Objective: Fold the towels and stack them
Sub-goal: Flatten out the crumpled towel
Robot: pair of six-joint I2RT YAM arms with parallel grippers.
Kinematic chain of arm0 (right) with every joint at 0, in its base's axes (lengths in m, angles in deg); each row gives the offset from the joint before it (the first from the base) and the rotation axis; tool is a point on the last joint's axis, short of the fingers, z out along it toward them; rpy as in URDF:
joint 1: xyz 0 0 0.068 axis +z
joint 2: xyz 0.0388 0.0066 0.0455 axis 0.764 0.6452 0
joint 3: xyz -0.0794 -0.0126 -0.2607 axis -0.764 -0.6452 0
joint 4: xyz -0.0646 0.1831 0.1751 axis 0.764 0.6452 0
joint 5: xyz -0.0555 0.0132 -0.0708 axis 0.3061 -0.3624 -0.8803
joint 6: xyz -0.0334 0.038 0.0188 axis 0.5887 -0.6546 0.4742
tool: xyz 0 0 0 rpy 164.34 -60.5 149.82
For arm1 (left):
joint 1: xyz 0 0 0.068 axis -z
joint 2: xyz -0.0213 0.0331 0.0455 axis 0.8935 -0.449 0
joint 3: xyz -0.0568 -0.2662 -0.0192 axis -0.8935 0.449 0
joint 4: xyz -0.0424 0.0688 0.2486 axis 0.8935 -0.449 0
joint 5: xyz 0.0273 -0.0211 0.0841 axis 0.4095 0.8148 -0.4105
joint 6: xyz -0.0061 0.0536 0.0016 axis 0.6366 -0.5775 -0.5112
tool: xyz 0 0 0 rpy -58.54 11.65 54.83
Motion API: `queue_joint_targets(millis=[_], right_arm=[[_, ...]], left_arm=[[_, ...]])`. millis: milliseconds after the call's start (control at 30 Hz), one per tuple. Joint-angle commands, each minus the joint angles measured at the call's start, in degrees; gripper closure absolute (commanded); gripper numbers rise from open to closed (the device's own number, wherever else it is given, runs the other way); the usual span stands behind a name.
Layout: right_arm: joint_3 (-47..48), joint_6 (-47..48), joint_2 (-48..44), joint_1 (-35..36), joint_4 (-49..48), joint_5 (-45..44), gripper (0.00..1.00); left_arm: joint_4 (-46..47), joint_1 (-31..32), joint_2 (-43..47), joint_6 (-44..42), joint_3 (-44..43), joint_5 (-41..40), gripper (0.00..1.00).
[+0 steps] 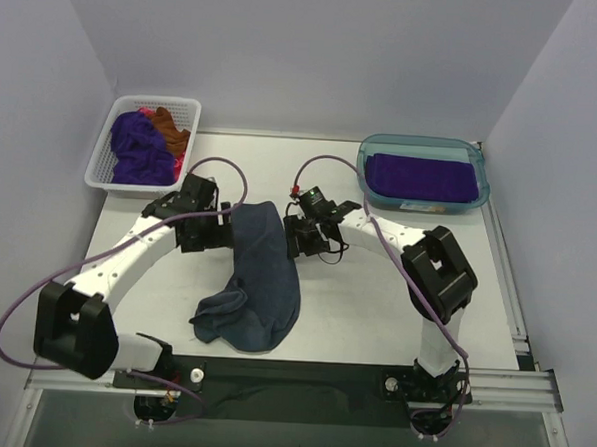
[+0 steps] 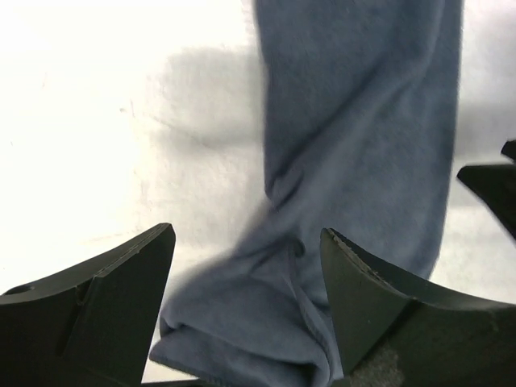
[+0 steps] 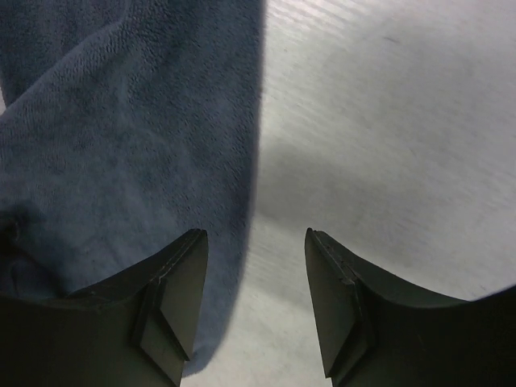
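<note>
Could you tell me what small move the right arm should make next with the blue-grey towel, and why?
Probably close the right gripper on the edge of the blue-grey towel. Its jaws stand apart, the edge lies just inside one finger, and the towel lies crumpled on the table, so it needs pulling flat before folding.

Left arm (image 1: 126, 260) and right arm (image 1: 431, 271) curve inward to meet near mid-frame.
The left arm sweeps from lower left up to centre, and its left gripper (image 1: 220, 227) has its jaws spread wide. The right arm folds at an elbow right of centre. Its right gripper (image 1: 296, 235) points left with its jaws parted, narrower than the left's.
</note>
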Motion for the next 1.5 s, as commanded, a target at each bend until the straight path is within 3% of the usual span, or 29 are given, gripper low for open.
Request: queue_joint_targets(millis=[0,100,233,400,533,567,600,633,667,700,767,967,1067,1233,1433,1467], right_arm=[[5.0,-0.8,3.5,1.3,-0.8,-2.1,0.49],[6.9,-1.2,6.5,1.5,-0.9,-2.9,0.51],[7.8,-1.5,8.4,2.2,-1.2,-4.0,0.61],[7.4,-1.9,9.9,3.7,-1.2,-4.9,0.63],[6.0,-2.3,9.9,4.5,-1.3,-6.4,0.71],[5.4,-1.8,9.4,4.7,-1.3,-6.7,0.8],[5.4,-1.8,9.4,4.8,-1.3,-6.5,0.8],[5.2,-1.5,9.3,4.8,-1.3,-6.4,0.9],[4.8,-1.2,9.0,4.7,-1.3,-6.5,0.95],[4.6,-0.3,7.9,4.6,-1.2,-6.9,1.0],[3.9,1.2,4.3,4.1,-0.3,-10.7,1.0],[3.6,8.3,-9.7,2.9,3.8,-22.9,1.0],[2.3,8.3,-14.8,3.6,4.5,-23.2,1.0],[-2.9,5.3,-17.4,6.3,8.0,-14.3,0.99],[-11.6,3.0,-20.3,10.1,12.7,-1.6,0.9],[-13.3,2.9,-20.9,10.2,13.5,-0.1,0.88]], left_arm=[[5.5,-1.0,-7.4,-3.6,-6.4,-1.8,0.17],[7.1,-1.0,-16.1,-3.8,-10.3,-2.2,0.2],[7.5,-1.1,-27.5,-3.3,-17.8,-5.7,0.26],[7.4,-0.9,-34.5,-2.6,-21.6,-6.2,0.34],[7.8,-0.2,-37.7,-1.4,-20.7,-6.7,0.43],[8.6,0.4,-38.8,-0.6,-19.3,-6.5,0.56],[9.1,0.7,-38.9,-0.6,-18.8,-6.5,0.56],[9.3,1.0,-38.9,-0.4,-18.5,-6.4,0.61],[9.6,1.2,-38.5,-0.4,-18.1,-6.3,0.77],[9.3,1.4,-37.9,-0.7,-17.8,-6.6,0.85],[8.1,1.4,-34.8,-1.9,-18.2,-9.5,1.0],[1.2,1.7,-20.4,-4.0,-19.1,-19.4,1.0],[-1.7,2.6,-13.7,-1.9,-15.8,-20.5,1.0],[-1.9,4.3,-9.6,0.8,-5.6,-13.2,0.86],[-2.4,8.8,-4.9,3.6,8.6,-5.8,0.78],[-2.5,9.0,-2.0,4.0,9.9,-4.7,0.67]])
